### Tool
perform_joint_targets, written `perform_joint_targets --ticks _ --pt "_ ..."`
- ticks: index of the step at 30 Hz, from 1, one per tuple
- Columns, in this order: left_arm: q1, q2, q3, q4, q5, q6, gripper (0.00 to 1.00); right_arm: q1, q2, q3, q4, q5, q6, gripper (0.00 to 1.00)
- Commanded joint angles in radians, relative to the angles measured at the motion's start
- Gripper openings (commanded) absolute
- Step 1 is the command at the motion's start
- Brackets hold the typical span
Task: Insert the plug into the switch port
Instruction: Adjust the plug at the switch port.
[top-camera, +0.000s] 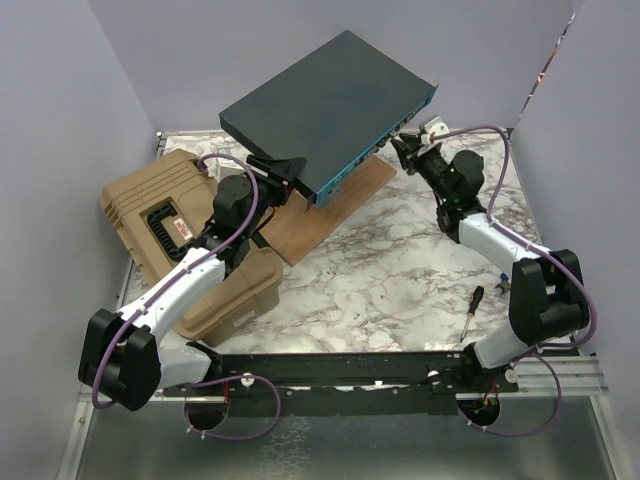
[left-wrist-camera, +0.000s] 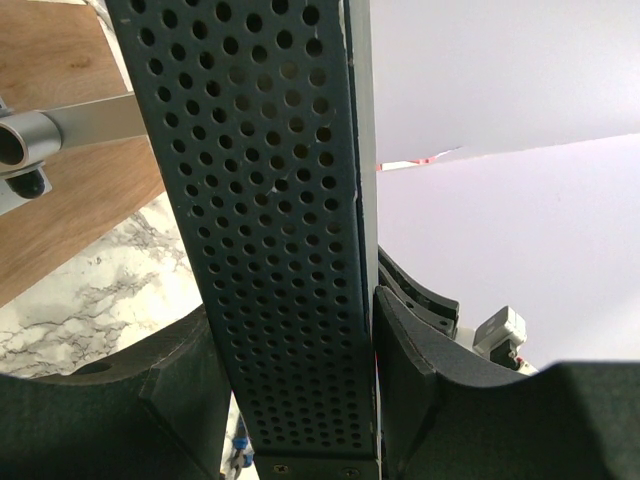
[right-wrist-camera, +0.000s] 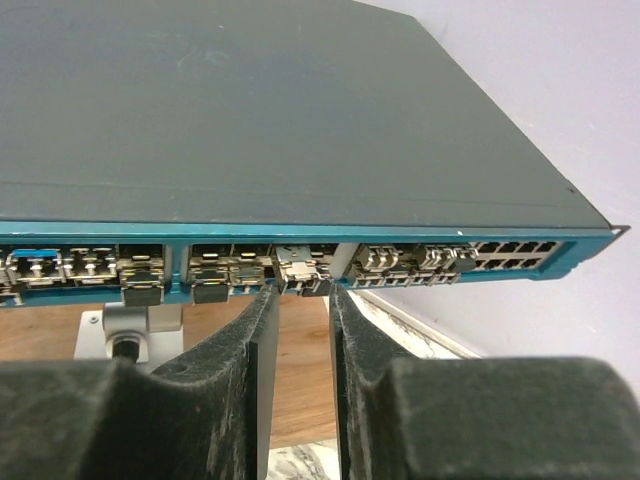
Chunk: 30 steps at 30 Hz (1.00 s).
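Observation:
The switch (top-camera: 330, 100) is a flat dark grey box with a teal front face, raised and tilted above a wooden board. My left gripper (top-camera: 288, 170) is shut on its perforated side wall (left-wrist-camera: 280, 200), one finger on each side. My right gripper (top-camera: 405, 152) is at the front face. In the right wrist view, the silver plug (right-wrist-camera: 300, 268) sits in a port in the row of ports, about the middle of the visible face. The right gripper (right-wrist-camera: 300, 292) has its fingertips on both sides of the plug's outer end. How deep the plug sits is hidden.
A tan ribbed case (top-camera: 170, 220) lies at the left under my left arm. A wooden board (top-camera: 320, 215) and a metal stand (right-wrist-camera: 125, 325) are under the switch. A screwdriver (top-camera: 470, 310) lies on the marble table near the right arm. Purple walls close the back and sides.

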<state>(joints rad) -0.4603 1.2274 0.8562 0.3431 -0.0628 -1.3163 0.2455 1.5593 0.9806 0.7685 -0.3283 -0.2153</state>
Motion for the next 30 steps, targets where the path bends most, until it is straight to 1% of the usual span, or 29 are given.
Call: perform_joint_targets --ticks 1,4,9,12,15,22,26,30 --pt "-0.014 -0.041 0.021 -0.024 0.003 0.056 0.00 0.012 0.020 0.034 0.057 0.139 -0.029 0.24" --pt "-0.015 -0.042 0.021 -0.024 0.002 0.055 0.00 0.017 0.027 0.036 0.066 0.183 -0.035 0.20" --pt "-0.017 -0.043 0.021 -0.023 0.001 0.057 0.00 0.022 0.032 0.045 0.058 0.188 -0.047 0.17" --pt "-0.016 -0.045 0.021 -0.024 0.000 0.056 0.00 0.027 0.026 0.063 0.000 0.162 -0.089 0.12" --pt "-0.016 -0.046 0.021 -0.024 0.000 0.060 0.00 0.027 0.007 0.082 -0.081 0.116 -0.146 0.10" --pt "-0.017 -0.048 0.023 -0.023 0.001 0.061 0.00 0.032 -0.027 0.189 -0.430 -0.006 -0.430 0.12" --pt "-0.017 -0.049 0.021 -0.024 0.001 0.061 0.00 0.032 -0.039 0.251 -0.597 -0.035 -0.569 0.18" --pt "-0.017 -0.051 0.022 -0.027 -0.001 0.063 0.00 0.035 -0.030 0.326 -0.777 -0.043 -0.714 0.19"
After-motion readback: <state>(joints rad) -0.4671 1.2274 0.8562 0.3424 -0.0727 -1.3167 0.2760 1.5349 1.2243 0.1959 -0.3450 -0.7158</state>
